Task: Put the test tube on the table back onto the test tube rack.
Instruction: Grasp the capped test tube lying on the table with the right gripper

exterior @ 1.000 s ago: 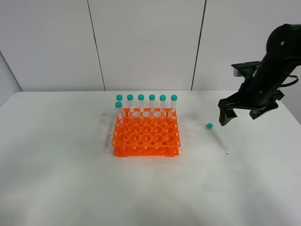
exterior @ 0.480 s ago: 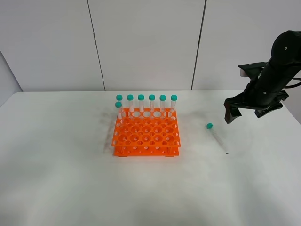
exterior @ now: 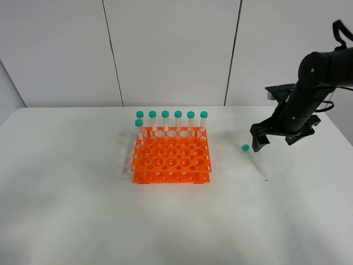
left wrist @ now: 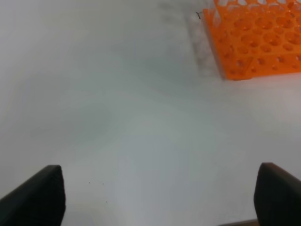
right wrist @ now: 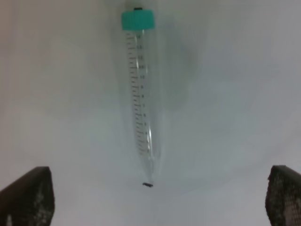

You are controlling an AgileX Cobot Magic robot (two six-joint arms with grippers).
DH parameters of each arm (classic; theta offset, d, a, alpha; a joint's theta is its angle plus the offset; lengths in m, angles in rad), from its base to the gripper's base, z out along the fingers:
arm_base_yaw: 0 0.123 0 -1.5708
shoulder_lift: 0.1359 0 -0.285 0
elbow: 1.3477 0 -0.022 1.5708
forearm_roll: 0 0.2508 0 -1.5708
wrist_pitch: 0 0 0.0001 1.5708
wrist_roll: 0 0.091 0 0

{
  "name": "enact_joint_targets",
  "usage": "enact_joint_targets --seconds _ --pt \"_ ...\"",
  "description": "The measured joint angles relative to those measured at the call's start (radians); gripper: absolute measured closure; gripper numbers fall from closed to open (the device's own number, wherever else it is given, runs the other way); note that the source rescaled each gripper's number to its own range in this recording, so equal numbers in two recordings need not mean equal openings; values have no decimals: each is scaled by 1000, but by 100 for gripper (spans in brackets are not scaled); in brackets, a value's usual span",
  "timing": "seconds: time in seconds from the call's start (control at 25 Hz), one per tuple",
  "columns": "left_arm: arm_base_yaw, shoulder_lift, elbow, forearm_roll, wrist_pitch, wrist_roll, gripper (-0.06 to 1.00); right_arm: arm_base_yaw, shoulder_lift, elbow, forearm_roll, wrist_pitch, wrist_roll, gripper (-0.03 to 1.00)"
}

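The test tube [exterior: 255, 160] lies flat on the white table [exterior: 66, 210], right of the orange test tube rack [exterior: 171, 156]; its teal cap points to the back. My right gripper [exterior: 274, 138] hangs open just above and behind the tube. In the right wrist view the tube [right wrist: 143, 103] lies lengthwise between the wide-open fingertips [right wrist: 28, 195], untouched. The rack holds several teal-capped tubes [exterior: 171, 120] along its back edge. My left gripper [left wrist: 157, 200] is open and empty over bare table, with the rack's corner [left wrist: 254, 40] ahead of it; it does not show in the exterior view.
Most holes of the rack are empty. A white panelled wall [exterior: 171, 49] stands behind the table. The table's right edge runs close behind the right arm [exterior: 317, 72].
The right arm first drew back to the right, then swung left and lower, so the open gripper now hangs closer to the lying tube. The tube and the rack have not moved.
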Motion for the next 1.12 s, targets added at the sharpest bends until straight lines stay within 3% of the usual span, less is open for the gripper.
enact_joint_targets --seconds 0.48,1.12 --pt "0 0 0 0 0 0 -6 2 190 -49 18 -79 0 -3" --pt "0 0 0 0 0 0 -6 2 259 -50 35 -80 4 -3"
